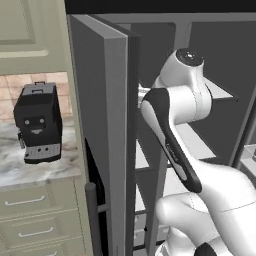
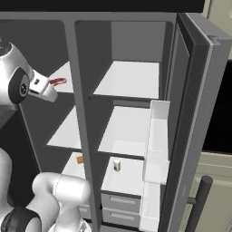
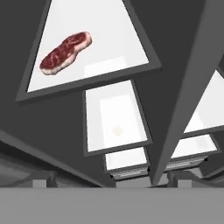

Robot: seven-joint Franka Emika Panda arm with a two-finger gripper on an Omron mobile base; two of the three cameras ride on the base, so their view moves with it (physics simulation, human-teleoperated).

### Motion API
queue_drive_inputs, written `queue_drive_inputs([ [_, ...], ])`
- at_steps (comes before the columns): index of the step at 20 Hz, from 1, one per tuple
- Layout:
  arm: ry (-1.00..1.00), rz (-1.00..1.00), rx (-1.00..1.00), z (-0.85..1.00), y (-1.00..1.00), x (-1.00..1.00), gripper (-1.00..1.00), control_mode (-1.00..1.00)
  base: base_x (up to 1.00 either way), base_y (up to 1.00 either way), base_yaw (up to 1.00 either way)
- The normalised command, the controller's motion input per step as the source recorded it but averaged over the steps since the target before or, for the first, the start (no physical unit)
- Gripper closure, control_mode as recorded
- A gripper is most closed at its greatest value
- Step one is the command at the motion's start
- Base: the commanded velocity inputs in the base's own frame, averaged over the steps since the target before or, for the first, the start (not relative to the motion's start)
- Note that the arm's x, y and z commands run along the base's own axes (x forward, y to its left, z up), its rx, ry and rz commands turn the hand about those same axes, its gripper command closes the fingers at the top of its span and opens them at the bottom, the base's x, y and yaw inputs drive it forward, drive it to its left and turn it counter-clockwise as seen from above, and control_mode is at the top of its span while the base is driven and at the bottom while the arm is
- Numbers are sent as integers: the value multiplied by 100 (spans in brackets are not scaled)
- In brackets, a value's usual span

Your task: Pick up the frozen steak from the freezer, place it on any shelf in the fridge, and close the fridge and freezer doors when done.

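Both doors (image 2: 199, 113) standing open, neither shut yet. Freezer (image 2: 50, 113) on the narrow side, fridge (image 2: 131, 81) beside it with its top shelf (image 2: 129, 79) bare. Steak (image 3: 65, 52) lying untouched near the front left corner of the top freezer shelf (image 3: 105, 43). Gripper (image 2: 45, 90) just short of it, spread wide, holding nothing. Pickup, transfer and closing all left.

Frozen steak (image 3: 65, 52), dark red with pale pink streaks, flat on the freezer's (image 2: 50, 113) top white panel, fridge (image 2: 131, 59) top shelf (image 2: 129, 79) white and bare, both grey doors (image 1: 107, 140) open.
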Motion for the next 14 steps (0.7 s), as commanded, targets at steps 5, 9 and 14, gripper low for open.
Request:
queue_drive_inputs([
  [5,0,-9,10,8,16,65,-100,-100,0,0,0],
  [9,0,-2,4,-3,15,80,-100,-100,0,0,0],
  [14,2,0,-1,0,22,69,-100,-100,0,0,0],
])
